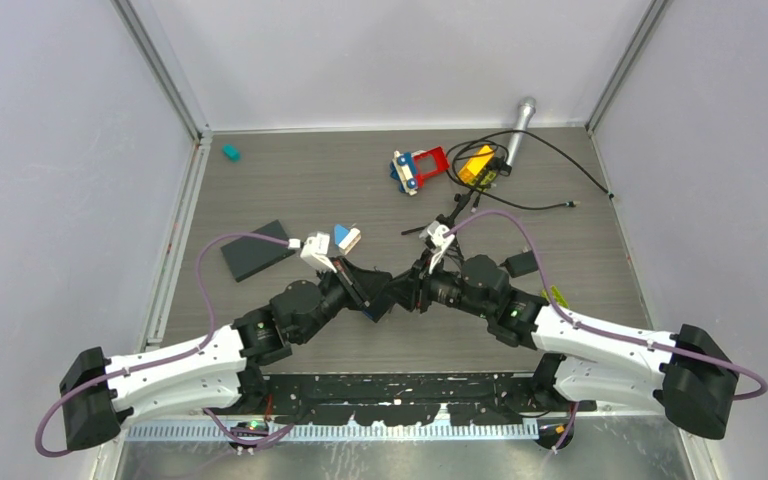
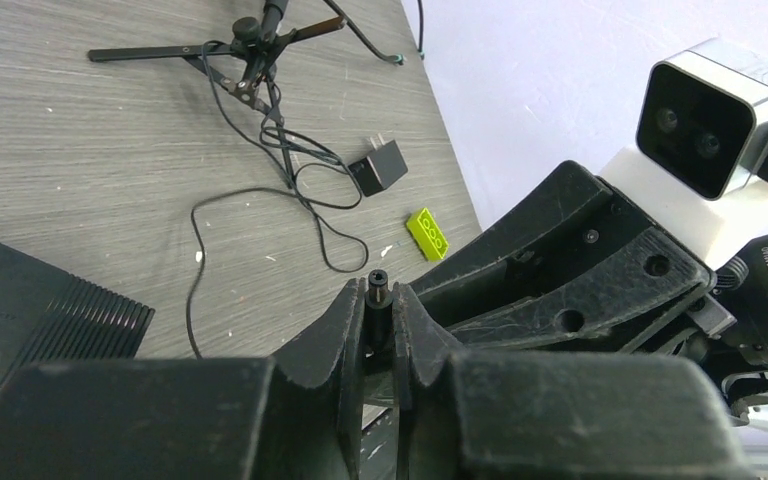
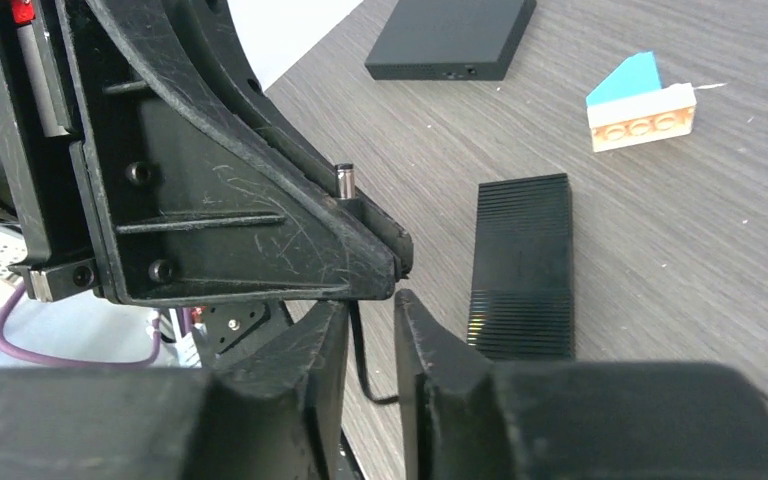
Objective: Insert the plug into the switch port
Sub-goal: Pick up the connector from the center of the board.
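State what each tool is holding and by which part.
The left tool pinches the plug by its body, with the metal tip sticking out past the fingertips. The right tool grips nothing, its jaws apart.

A grey wood-grain table (image 1: 310, 190) carries scattered toy pieces. A small teal block (image 1: 231, 153) lies alone near the far left corner. At the far middle sits a red, blue and white brick toy (image 1: 418, 168). A yellow brick (image 1: 477, 163) lies just to its right, beside the near end of a silver cylinder (image 1: 521, 125) that points at the far edge. Nearer the middle lies a pale brick topped with a blue wedge (image 3: 640, 105). A lime-green brick (image 2: 427, 233) lies flat by the right edge.
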Controlling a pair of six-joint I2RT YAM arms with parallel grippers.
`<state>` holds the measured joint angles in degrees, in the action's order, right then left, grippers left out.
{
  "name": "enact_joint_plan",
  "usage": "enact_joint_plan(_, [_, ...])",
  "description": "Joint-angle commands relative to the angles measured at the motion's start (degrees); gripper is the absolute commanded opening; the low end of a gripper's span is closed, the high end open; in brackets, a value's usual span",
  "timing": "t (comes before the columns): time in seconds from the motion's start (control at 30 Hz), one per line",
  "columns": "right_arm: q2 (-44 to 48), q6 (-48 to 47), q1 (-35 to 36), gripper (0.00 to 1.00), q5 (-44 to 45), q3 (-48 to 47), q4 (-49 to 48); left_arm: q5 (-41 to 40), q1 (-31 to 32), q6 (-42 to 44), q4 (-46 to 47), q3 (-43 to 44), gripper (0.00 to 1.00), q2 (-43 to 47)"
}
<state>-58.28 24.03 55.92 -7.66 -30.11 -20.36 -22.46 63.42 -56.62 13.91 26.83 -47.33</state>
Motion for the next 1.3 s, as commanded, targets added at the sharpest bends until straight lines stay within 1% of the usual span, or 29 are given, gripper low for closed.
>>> enact_joint_plan(0.0, [-1.45, -0.40, 0.26, 0.22, 0.85, -2.30, -3.12, -0.04, 0.27, 0.46, 2.49, -0.15, 0.00, 0.32])
enact_joint_plan(0.1, [-0.99, -0.97, 0.33, 0.08, 0.98, -2.07, -2.42, 0.14, 0.25, 0.50, 2.95, -0.52, 0.01, 1.20])
enact_joint_plan(0.13, [-0.54, -1.36, 0.37, 0.05, 0.91, -2.13, -1.65, 0.13, 0.24, 0.61, 2.96, -0.69, 0.03, 1.61])
enact_joint_plan(0.17, [0.09, -2.27, 0.38, 0.03, 0.90, -2.29, -0.53, 0.13, 0.30, 0.81, 2.77, -0.89, 0.08, 2.11])
enact_joint_plan(0.23, [1.95, -3.53, 0.33, 0.01, 1.19, -2.51, 2.02, -0.10, 0.30, 1.16, 2.20, -1.17, 0.25, 3.43])
enact_joint_plan(0.33, [5.24, -5.34, 0.33, 0.00, 1.57, -2.95, 7.09, -1.04, 0.28, 1.96, -0.36, -1.02, 0.60, 6.26])
enact_joint_plan(0.4, [7.12, -6.60, 0.26, 0.00, 0.24, -3.28, 10.98, -1.92, 0.28, 2.48, -2.45, -0.78, 0.72, 8.44])
enact_joint_plan(0.43, [8.01, -7.27, 0.32, 0.00, -1.36, -3.46, 12.94, -2.27, 0.25, 2.67, -3.16, -0.67, 0.75, 9.95])
enact_joint_plan(0.53, [10.22, -8.82, 0.29, 0.01, -5.06, -4.13, 17.59, -2.39, 0.29, 3.31, -4.62, -0.43, 0.76, 12.30])
enact_joint_plan(0.67, [11.87, -9.39, 0.33, 0.00, -7.57, -4.50, 19.42, 0.47, 0.28, 3.71, -5.15, 0.51, 0.67, 12.45])
enact_joint_plan(0.83, [11.71, -9.87, 0.35, 0.01, -7.54, -5.81, 19.96, 5.96, 0.28, 4.32, -3.11, 1.60, 0.55, 8.24])
enact_joint_plan(1.03, [10.43, -10.01, 0.33, 0.01, -8.42, -6.83, 19.79, 11.42, 0.25, 3.46, 0.54, 2.45, 0.48, 1.87])
enact_joint_plan(1.13, [10.32, -9.81, 0.33, 0.00, -8.50, -6.81, 19.62, 12.34, 0.23, 3.46, 0.85, 2.96, 0.43, 0.56])
enact_joint_plan(1.27, [10.38, -9.81, 0.31, 0.01, -8.77, -6.52, 19.48, 11.89, 0.27, 3.45, 1.29, 2.68, 0.38, 0.98])
